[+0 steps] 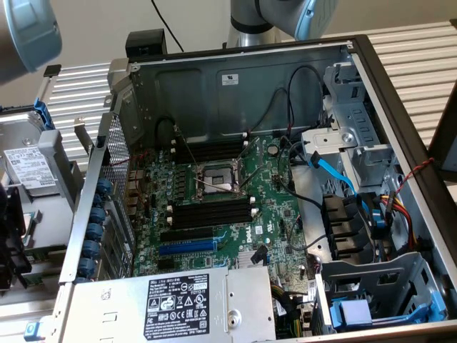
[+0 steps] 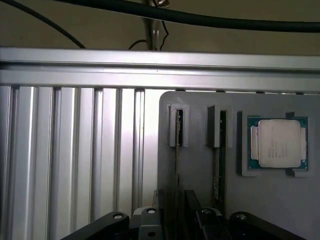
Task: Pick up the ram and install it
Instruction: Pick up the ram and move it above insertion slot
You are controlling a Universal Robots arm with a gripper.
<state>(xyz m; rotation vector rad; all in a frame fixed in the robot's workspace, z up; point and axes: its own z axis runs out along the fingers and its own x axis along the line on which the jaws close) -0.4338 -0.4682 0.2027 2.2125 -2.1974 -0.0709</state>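
Ram (image 2: 178,160) foot, seemingly behind gripper (image 2: 177,216)

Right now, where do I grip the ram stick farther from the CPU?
Pinch the ram stick mid-length across its flat faces, coming straight onto its exposed long edge. It stands on edge in the grey holder's slot, ends cradled, so that looks safest.

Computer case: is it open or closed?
Open. The computer case has no side cover on, and the motherboard inside is plain to see.

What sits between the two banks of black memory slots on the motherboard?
The CPU socket with its metal frame, seen in the exterior view.
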